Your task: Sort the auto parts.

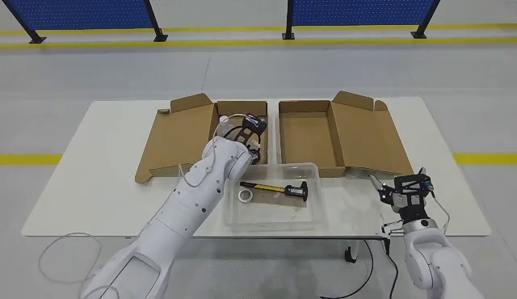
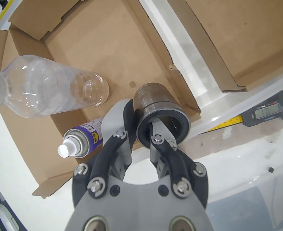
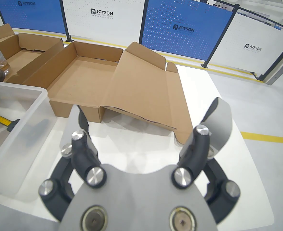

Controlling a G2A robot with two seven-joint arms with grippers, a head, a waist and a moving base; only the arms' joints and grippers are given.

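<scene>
The left gripper is clamped on the wall of a linear bearing at the centre of the left wrist view. One finger sits inside the bore and the other against the outer skin. The bearing is a short, thick metal sleeve, dark and smooth, with a shallow groove round it. I judge it heavy for its size, rigid and rather slippery, so a grip across the wall like this one, or across the full outer diameter, suits it better than a pinch at the rim.

It hangs over the near corner of the left cardboard box. On the box's matt brown floor a clear plastic bottle stands at the left, with a spray can just beside it at lower left. At the right edge, a digital caliper lies in the clear plastic bin.

The right gripper stands wide apart and empty over the white table, at lower right in the top view.
</scene>
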